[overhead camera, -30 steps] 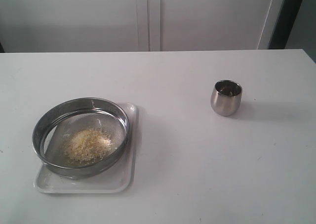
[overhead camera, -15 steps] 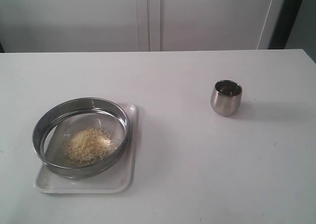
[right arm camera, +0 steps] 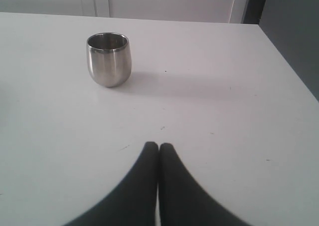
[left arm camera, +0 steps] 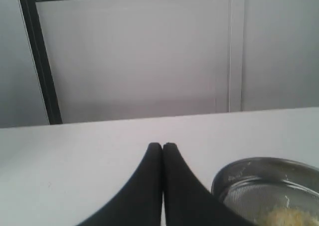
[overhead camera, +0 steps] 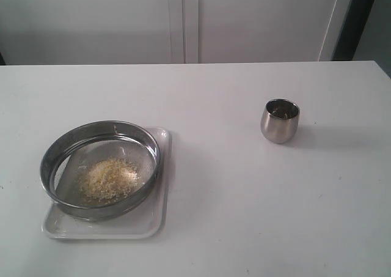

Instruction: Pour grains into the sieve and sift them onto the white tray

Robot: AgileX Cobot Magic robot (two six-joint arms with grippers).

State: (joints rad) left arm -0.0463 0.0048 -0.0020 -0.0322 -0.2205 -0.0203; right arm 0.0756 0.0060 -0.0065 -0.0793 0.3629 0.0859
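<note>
The round steel sieve (overhead camera: 101, 167) rests on the white tray (overhead camera: 156, 219) at the table's front left. A heap of yellow and pale grains (overhead camera: 109, 179) lies on its mesh. Neither arm shows in the exterior view. In the left wrist view my left gripper (left arm camera: 162, 145) is shut with nothing held, and the sieve's rim (left arm camera: 259, 168) and some grains (left arm camera: 289, 218) show close beside it. My right gripper (right arm camera: 158, 145) is shut and holds nothing, hovering over bare table a good way short of the steel cup (right arm camera: 108, 59).
The small steel cup (overhead camera: 280, 120) stands upright on the right half of the white table (overhead camera: 232, 185). White cabinet doors (overhead camera: 183, 20) run behind the table's far edge. The table's right edge (right arm camera: 286, 61) lies well away from the cup.
</note>
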